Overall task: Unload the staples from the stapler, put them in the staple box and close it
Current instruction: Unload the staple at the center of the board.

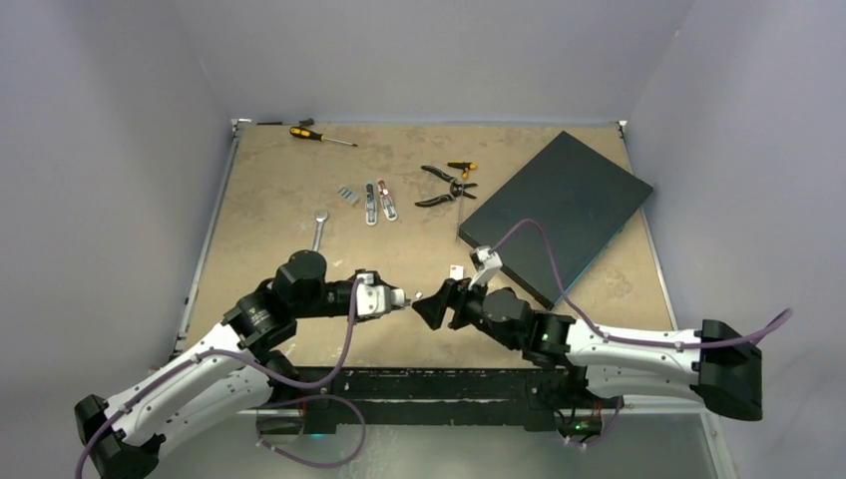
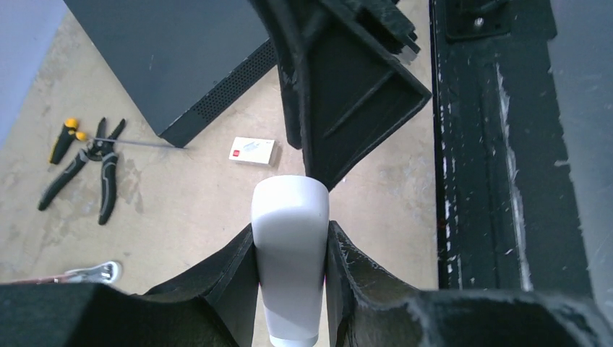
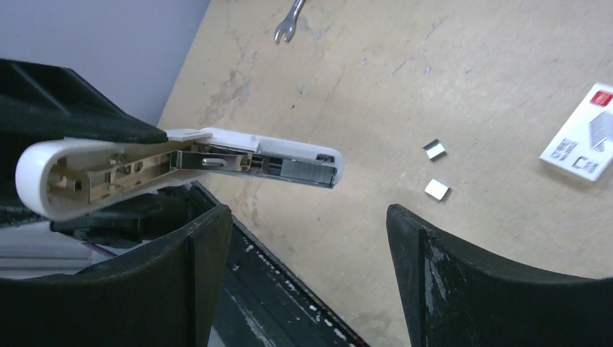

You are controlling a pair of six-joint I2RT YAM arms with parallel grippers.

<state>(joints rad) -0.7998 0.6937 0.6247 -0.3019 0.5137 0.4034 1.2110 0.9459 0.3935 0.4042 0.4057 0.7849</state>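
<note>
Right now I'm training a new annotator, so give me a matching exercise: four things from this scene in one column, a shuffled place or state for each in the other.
1 stapler
2 loose staples
3 screwdriver
4 right gripper

A near the far edge of the table
B jaws open, empty
C clamped in the left gripper
D on the table by the white box

Pairs: 1-C, 2-D, 3-A, 4-B

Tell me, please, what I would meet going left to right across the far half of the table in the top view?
Wrench → staple strip → two small silvery tools → pliers → dark flat box. The screwdriver overlaps several, so I omit it.
</note>
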